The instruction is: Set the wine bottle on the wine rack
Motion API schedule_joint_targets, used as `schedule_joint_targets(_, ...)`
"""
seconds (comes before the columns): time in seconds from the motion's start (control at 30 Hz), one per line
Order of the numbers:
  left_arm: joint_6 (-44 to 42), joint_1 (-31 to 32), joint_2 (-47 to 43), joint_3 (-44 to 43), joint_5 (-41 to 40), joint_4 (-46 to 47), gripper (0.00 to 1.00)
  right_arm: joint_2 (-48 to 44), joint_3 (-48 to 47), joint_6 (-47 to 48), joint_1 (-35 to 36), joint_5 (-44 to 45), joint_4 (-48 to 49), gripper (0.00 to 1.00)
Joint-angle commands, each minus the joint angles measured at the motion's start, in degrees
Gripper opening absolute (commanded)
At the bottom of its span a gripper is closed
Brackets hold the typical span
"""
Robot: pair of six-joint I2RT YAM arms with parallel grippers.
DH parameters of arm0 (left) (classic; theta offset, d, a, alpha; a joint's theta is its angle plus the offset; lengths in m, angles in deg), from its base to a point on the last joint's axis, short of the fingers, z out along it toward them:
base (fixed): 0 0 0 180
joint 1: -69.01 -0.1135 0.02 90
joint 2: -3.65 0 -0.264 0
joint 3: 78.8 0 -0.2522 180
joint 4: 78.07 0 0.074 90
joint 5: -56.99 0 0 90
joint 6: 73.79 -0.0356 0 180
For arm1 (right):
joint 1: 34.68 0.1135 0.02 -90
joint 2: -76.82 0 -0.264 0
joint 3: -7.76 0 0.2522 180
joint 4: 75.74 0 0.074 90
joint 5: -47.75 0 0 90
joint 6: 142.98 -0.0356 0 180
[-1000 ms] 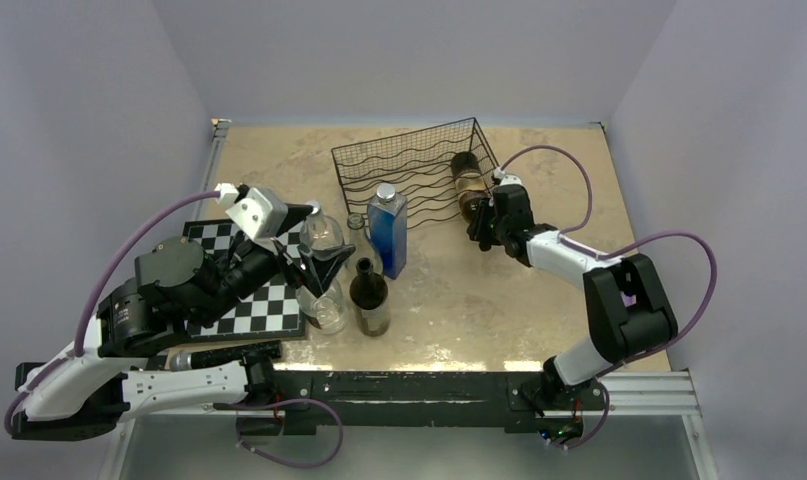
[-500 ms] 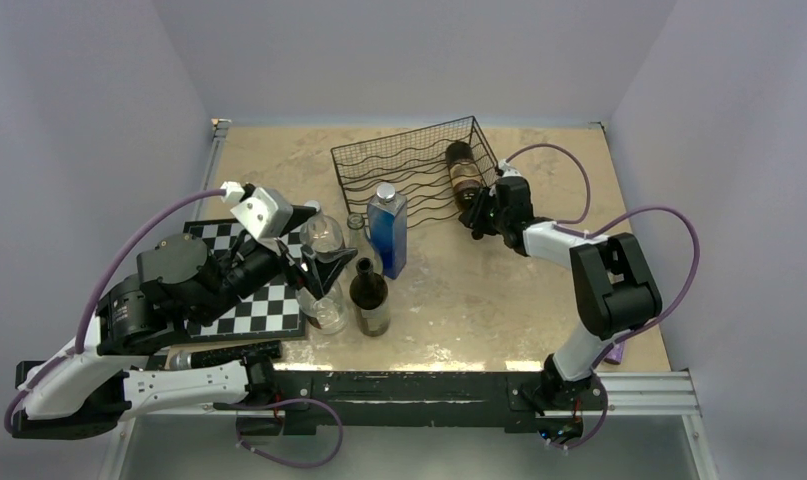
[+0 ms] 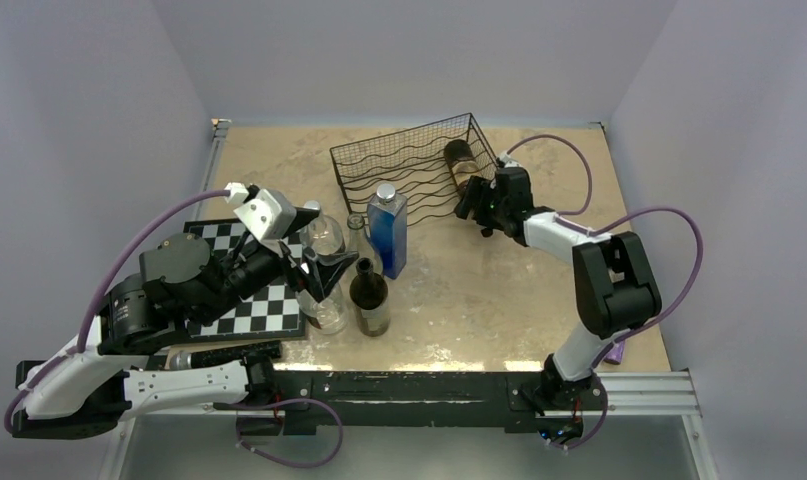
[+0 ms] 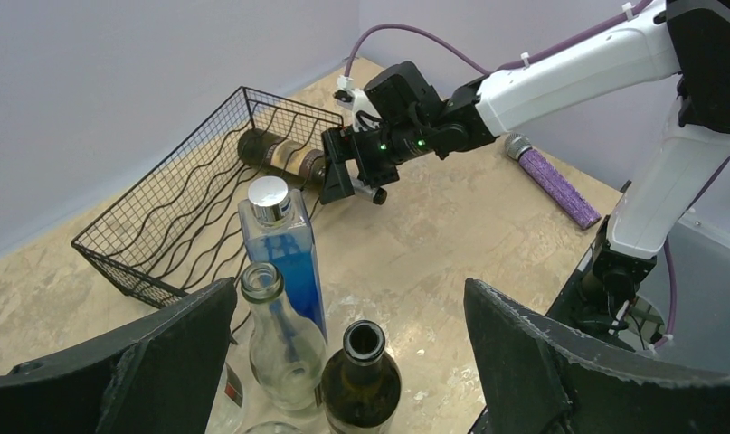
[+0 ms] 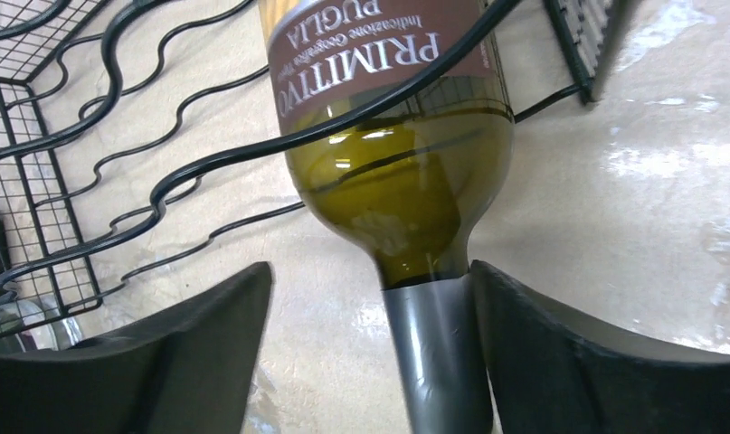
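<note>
My right gripper is spread wide on either side of the wine bottle's neck, which touches only one finger. The bottle lies on its side in the right end of the wine rack, its neck poking out. My left gripper hangs open above a dark standing bottle.

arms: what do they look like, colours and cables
White shells with black joints on the left arm and right arm. A purple cable loops along each. The left gripper and right gripper have black wedge fingers; green lights glow near the right one.
</note>
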Motion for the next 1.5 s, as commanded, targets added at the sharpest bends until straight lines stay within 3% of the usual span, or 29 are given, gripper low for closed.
schedule_joint_targets(0.0,0.98,-0.26,-0.48,-1.42,0.72,0.51,0.99,-5.7,-0.43,1.93,-0.23,4.55,-2.39,0.9)
schedule_joint_targets(0.13,0.63,-0.26,-1.64,-0.19,0.74,0.66,0.99,-14.11,2.93,4.47,-0.23,7.54,-3.99,0.99)
schedule_joint_targets(0.43,0.57,-0.26,-6.16,3.13,1.98,0.49,0.99,-36.36,-3.78,10.93,1.39,4.75,-30.78,0.98)
schedule_joint_targets(0.63,1.17,-0.26,-7.72,3.92,3.78,-1.87,0.99,-44.28,-7.14,12.31,10.23,3.26,-39.4,0.98)
schedule_joint_targets(0.83,0.29,-0.26,-8.94,3.76,3.09,-5.61,0.99,-43.08,-13.07,12.91,23.55,5.68,-44.43,0.96)
schedule_joint_targets(1.1,0.63,-0.26,-11.17,3.99,1.78,-7.31,0.99,-40.43,-13.95,16.48,41.81,5.91,-32.14,0.94)
schedule_joint_targets(1.27,1.18,-0.26,-11.53,3.91,0.7,-9.18,0.99,-32.89,-17.72,18.64,48.43,8.89,-26.85,0.88)
schedule_joint_targets(1.37,2.04,-0.26,-11.84,3.93,0.36,-10.55,0.99,-27.44,-22.56,20.33,50.79,10.14,-26.59,0.78)
schedule_joint_targets(1.47,3.18,-0.26,-12.42,3.94,0.08,-12.22,0.99,-22.53,-25.83,21.79,52.92,11.46,-26.88,0.76)
